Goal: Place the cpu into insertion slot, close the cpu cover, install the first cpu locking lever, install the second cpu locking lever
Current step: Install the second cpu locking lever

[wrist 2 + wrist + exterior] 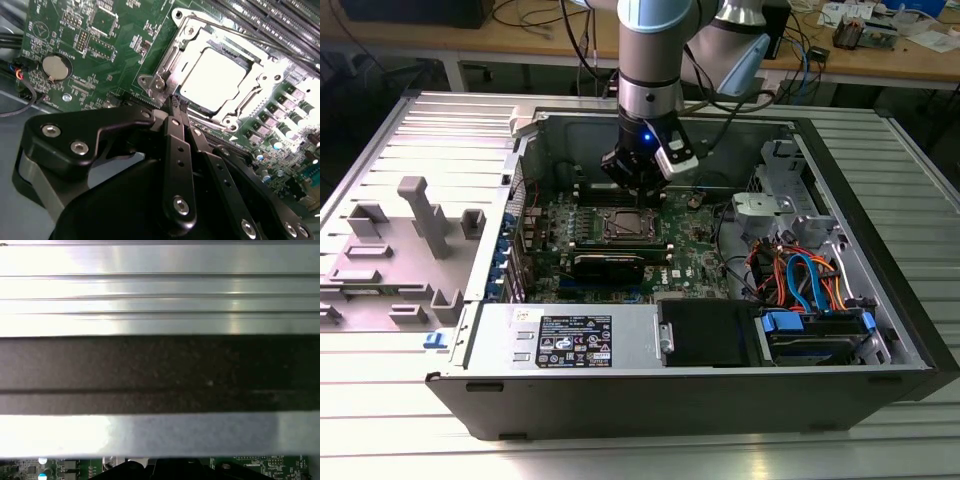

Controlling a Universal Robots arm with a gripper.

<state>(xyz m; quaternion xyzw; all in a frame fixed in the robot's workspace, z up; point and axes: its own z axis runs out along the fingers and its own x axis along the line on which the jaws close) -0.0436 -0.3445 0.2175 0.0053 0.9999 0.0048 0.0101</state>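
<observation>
The cpu (215, 80), a dull silver square, lies flat inside the insertion slot (628, 226) on the green board. The cpu cover (172, 56), a silver frame plate, is folded down around the chip. A thin wire locking lever (235, 34) runs along one side of the socket. My gripper (178, 104) has its two black fingers pressed together, tips at the socket's corner edge, holding nothing that I can see. In the exterior view the gripper (642, 195) hangs straight down just above the socket's far side.
Long black memory slots (280, 20) flank the socket, and a coin battery (54, 67) sits on the board. A labelled silver power supply (570, 338) and a drive cage with orange and blue cables (800, 280) fill the case front. Grey fixtures (420, 215) stand at the exterior view's left.
</observation>
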